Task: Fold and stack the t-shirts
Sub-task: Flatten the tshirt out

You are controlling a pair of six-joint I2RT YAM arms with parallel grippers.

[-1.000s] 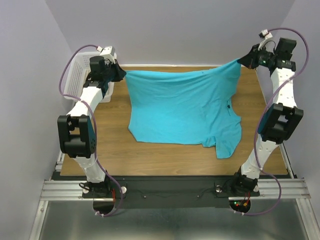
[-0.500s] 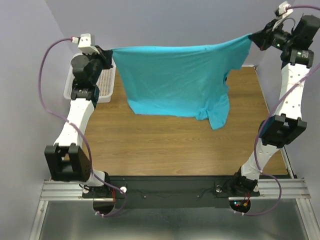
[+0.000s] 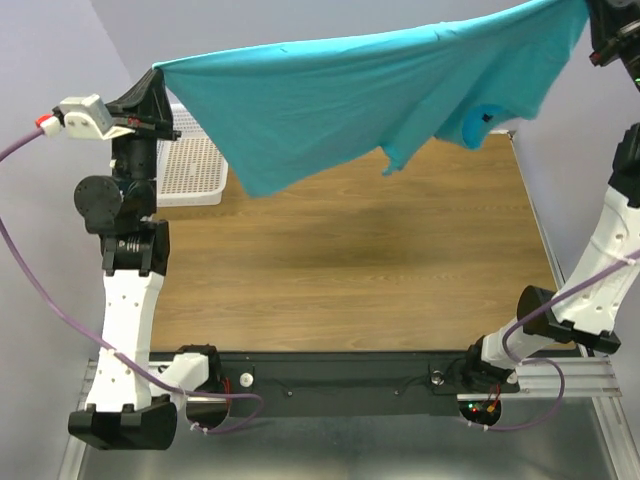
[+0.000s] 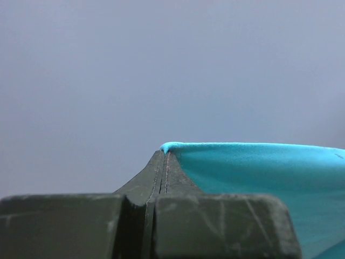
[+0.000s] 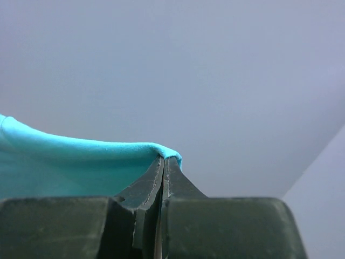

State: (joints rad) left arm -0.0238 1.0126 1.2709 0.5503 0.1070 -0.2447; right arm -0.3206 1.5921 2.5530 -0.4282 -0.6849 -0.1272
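Note:
The turquoise t-shirt (image 3: 350,90) hangs spread in the air, high above the wooden table, stretched between my two grippers. My left gripper (image 3: 157,78) is shut on its left corner; in the left wrist view the jaws (image 4: 163,156) pinch the cloth edge (image 4: 259,167). My right gripper is at the top right, mostly out of the top view; in the right wrist view it (image 5: 164,160) is shut on the cloth's other corner (image 5: 64,162). A sleeve and the neckline with a small dark mark (image 3: 487,118) dangle at the right.
A white mesh basket (image 3: 190,170) stands at the table's back left, behind my left arm. The wooden table (image 3: 350,270) lies below the hanging shirt. Grey walls close in on three sides.
Both arms have risen steeply with the shirt. It has lifted off the table and now hangs fully in the air, higher and closer to the camera.

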